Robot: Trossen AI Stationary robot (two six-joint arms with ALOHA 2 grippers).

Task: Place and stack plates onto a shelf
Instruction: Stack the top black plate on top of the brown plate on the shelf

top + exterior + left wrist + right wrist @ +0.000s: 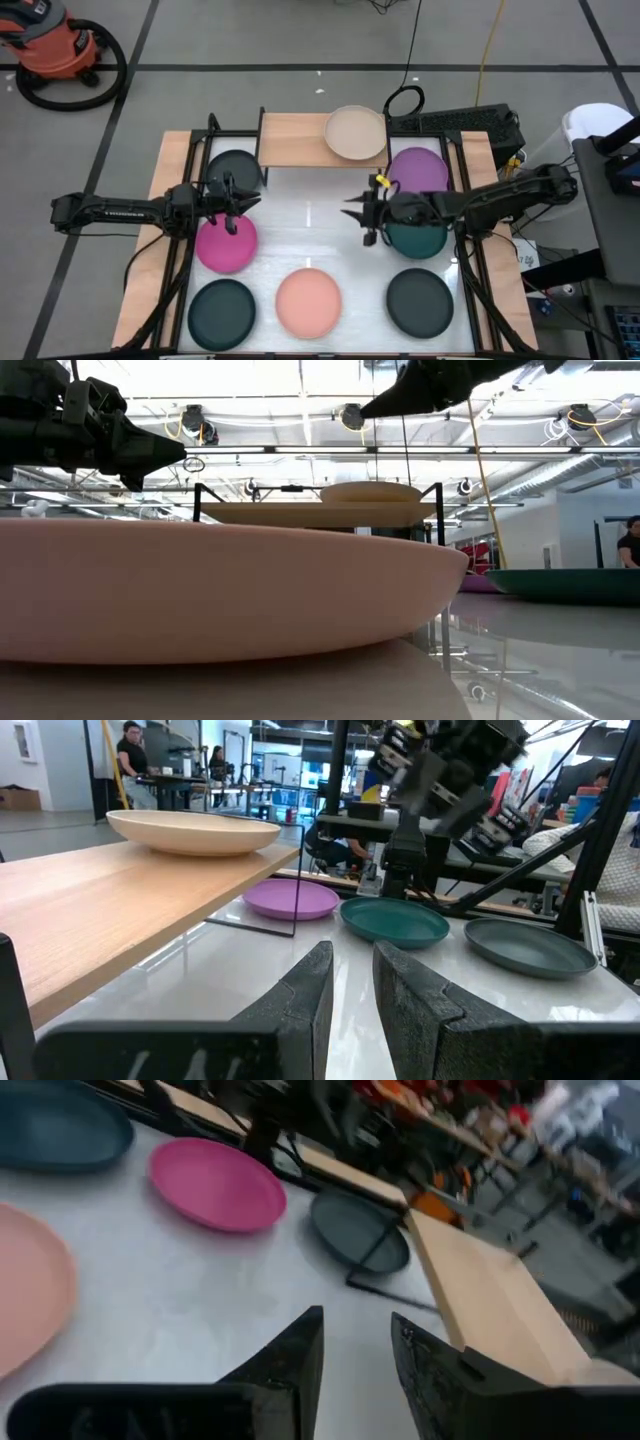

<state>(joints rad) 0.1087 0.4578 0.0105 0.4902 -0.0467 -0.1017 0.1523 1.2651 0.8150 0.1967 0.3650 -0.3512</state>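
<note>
The light-wood shelf stands at the table's far edge, with a beige plate resting on its right part. Below lie a purple plate, a teal green plate, a magenta plate, a salmon pink plate and three dark plates. My left gripper hovers above the magenta plate's far edge, narrowly open and empty. My right gripper hovers left of the teal green plate, narrowly open and empty.
The white tabletop has bare room between the two grippers, in front of the shelf. Wooden side boards and black frame bars border the table. The shelf's thin black legs stand near the purple plate. People are in the room beyond.
</note>
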